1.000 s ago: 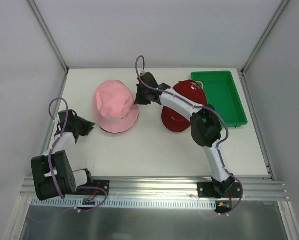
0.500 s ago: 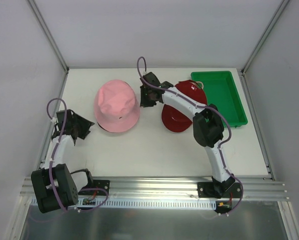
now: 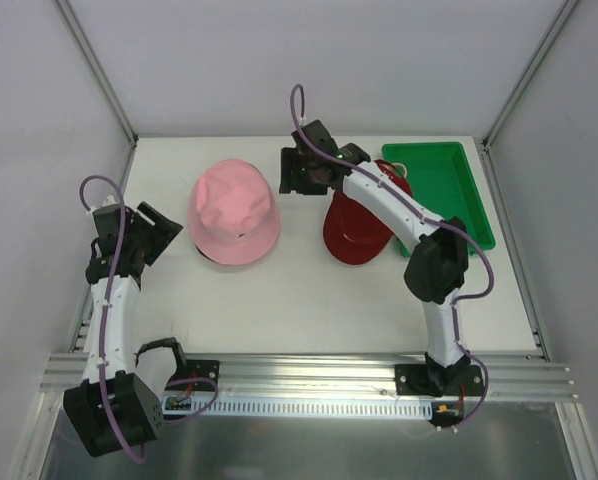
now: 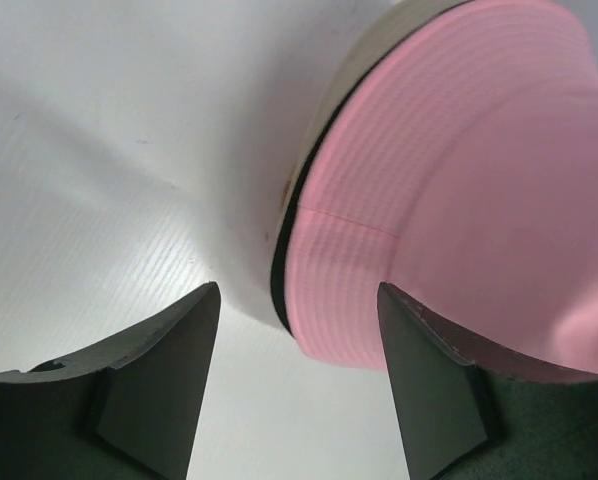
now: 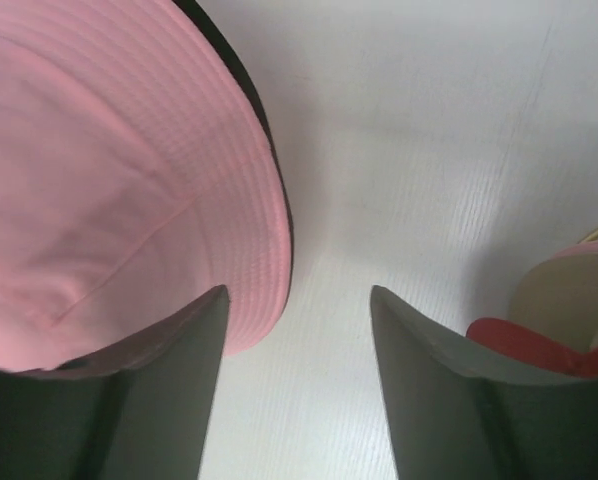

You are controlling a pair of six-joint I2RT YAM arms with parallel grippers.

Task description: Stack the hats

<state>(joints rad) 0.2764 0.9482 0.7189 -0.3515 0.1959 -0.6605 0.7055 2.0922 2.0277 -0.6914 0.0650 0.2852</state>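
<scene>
A: Backed both tools off the pink hat (image 3: 234,210) since a second ago and spread both sets of jaws. Settled smoother on top as well, though still a little rumpled.

B: Gripping anything?

A: Nothing. Released on the left tool (image 3: 164,232), backing away from the brim at 9 o'clock, apart from it. Released on the right tool (image 3: 285,172) too, just beside the brim at 2 o'clock.

B: And the hat's place?

A: Crown-up on the bench (image 3: 279,300), left of centre, lying over a black hat (image 4: 282,240) and a cream bucket hat (image 4: 359,55), only their edges showing in the left wrist view.

B: Step in hand?

A: Probably letting go after setting pink on the pile. Not yet stacked: the red cap (image 3: 347,243), at 3 o'clock from the pile, partly under the right arm (image 3: 384,200), next to the green tray (image 3: 444,185).

B: Next move?

A: Likely swinging the right tool toward 4 o'clock, closing on the cap's brim, lifting, then lowering it centred over the pink crown. Calls for a light touch, so as not to drag the soft pile sideways.
</scene>
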